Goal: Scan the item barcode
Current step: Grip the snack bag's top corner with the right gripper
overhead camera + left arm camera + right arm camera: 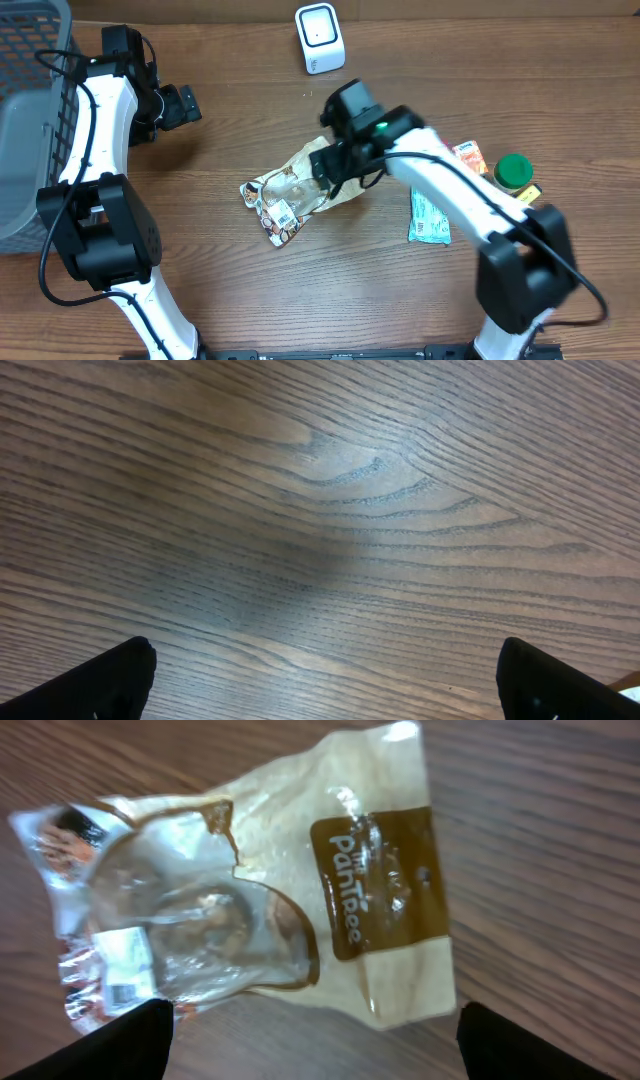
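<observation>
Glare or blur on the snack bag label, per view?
Right wrist: the snack bag fills the frame, its clear window glares, and the white label is soft, with the bars unreadable. Overhead: even light and sharp, but the label is tiny. Left wrist: only bare table with a soft shadow across it, no bag.

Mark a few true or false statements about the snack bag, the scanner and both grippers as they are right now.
The snack bag lies on the table. True.
The left gripper holds the bag. False: its jaws stand open over bare wood.
The white scanner stands apart from the bag. True.
The green-capped bottle lies on top of the bag. False: it sits on the table, off to the bag's right.
The right gripper is above the bag, jaws open. True.
</observation>
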`<state>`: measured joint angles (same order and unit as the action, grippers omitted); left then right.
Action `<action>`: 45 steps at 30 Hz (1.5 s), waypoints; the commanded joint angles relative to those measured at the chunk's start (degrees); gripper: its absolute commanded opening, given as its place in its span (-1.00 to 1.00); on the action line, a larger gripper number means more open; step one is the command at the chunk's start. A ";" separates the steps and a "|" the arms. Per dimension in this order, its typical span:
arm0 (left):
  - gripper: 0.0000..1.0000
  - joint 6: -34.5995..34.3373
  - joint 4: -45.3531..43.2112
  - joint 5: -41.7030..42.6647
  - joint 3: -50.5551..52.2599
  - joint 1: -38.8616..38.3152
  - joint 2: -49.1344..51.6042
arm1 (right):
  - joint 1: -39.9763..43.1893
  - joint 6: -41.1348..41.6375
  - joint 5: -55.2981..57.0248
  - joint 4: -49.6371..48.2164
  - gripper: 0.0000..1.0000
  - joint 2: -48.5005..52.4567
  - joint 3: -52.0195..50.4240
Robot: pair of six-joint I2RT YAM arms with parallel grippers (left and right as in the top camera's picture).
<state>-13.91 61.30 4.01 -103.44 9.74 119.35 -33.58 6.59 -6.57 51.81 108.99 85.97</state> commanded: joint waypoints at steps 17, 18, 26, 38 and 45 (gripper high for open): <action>1.00 0.63 -0.09 -0.15 -1.11 -0.13 -2.38 | -2.36 1.36 4.92 -1.70 0.75 10.47 -0.46; 0.99 0.66 -0.09 -0.15 -1.11 -0.13 -2.38 | -2.36 3.87 5.51 -0.96 0.72 10.51 -0.46; 1.00 0.63 -0.09 -0.15 -1.14 -0.13 -2.38 | -2.47 25.14 0.81 4.39 0.63 10.49 -0.37; 1.00 0.63 -0.09 -0.15 -1.11 -0.13 -2.38 | -0.50 24.48 3.52 5.53 0.62 10.49 2.49; 1.00 0.63 -0.09 -0.15 -1.14 -0.13 -2.38 | -1.14 24.46 9.51 4.46 0.62 10.51 2.08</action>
<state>-13.91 61.30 4.01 -103.44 9.74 119.35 -34.33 30.44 -0.82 56.64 118.80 87.00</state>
